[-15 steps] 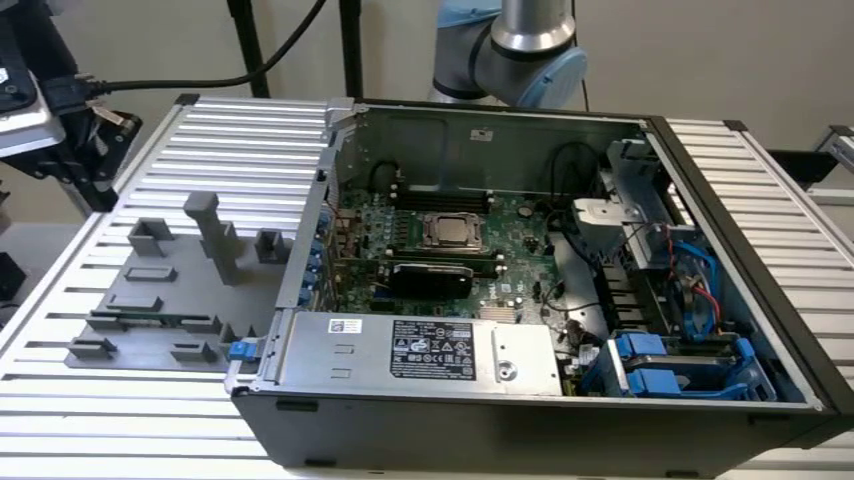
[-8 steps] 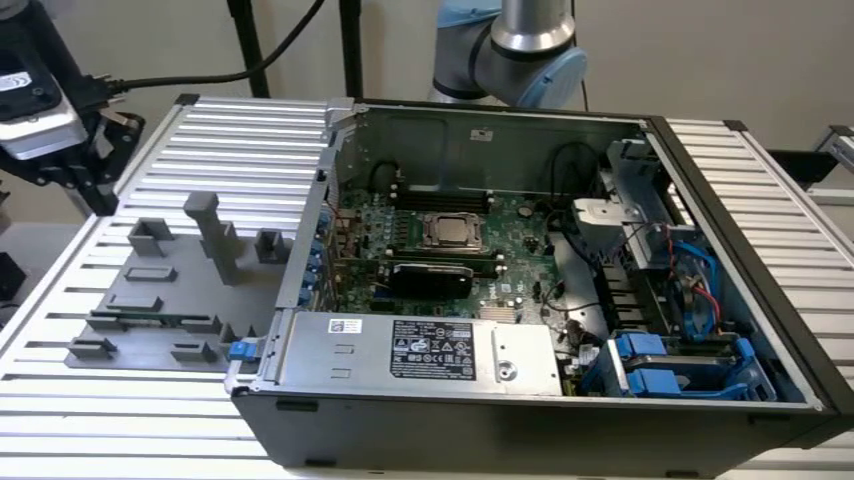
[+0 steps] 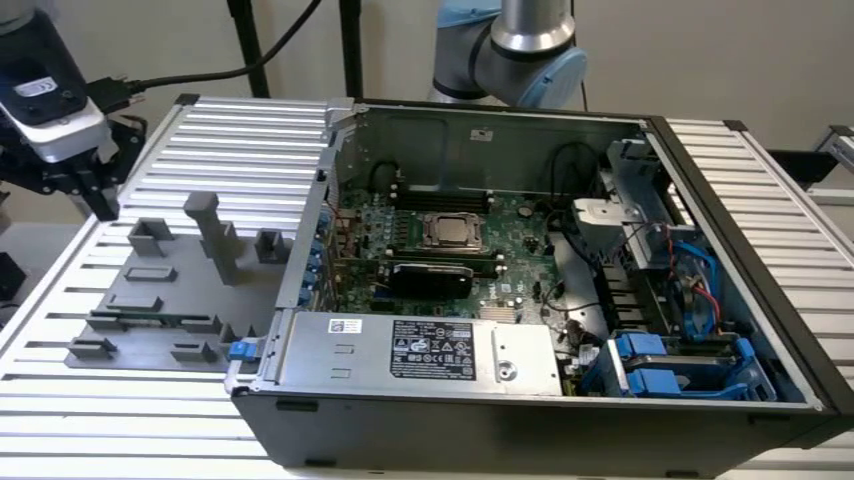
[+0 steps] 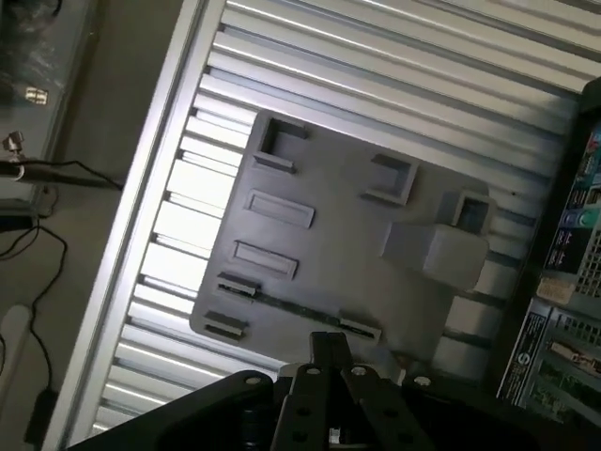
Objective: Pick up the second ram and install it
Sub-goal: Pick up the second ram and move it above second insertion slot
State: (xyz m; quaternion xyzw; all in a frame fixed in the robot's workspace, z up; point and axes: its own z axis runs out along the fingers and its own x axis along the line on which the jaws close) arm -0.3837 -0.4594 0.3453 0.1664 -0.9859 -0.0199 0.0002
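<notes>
The hand point(image 3: 96, 198) hovered over the grey fixture plate point(image 3: 180, 295) where the second ram point(image 3: 150, 320) lay; its fingers were pressed together.

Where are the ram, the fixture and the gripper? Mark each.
ram point(image 3: 144, 320), exterior view, middle of the green strip.
fixture point(image 4: 357, 235), wrist view, bare grey plate.
gripper point(image 4: 329, 343), wrist view, its tip.

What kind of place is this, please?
Probably a robotics lab bench for computer assembly: a robot arm stands behind an open desktop computer case with its motherboard exposed, on a slotted aluminium table, beside a grey fixture plate holding the second ram.
</notes>
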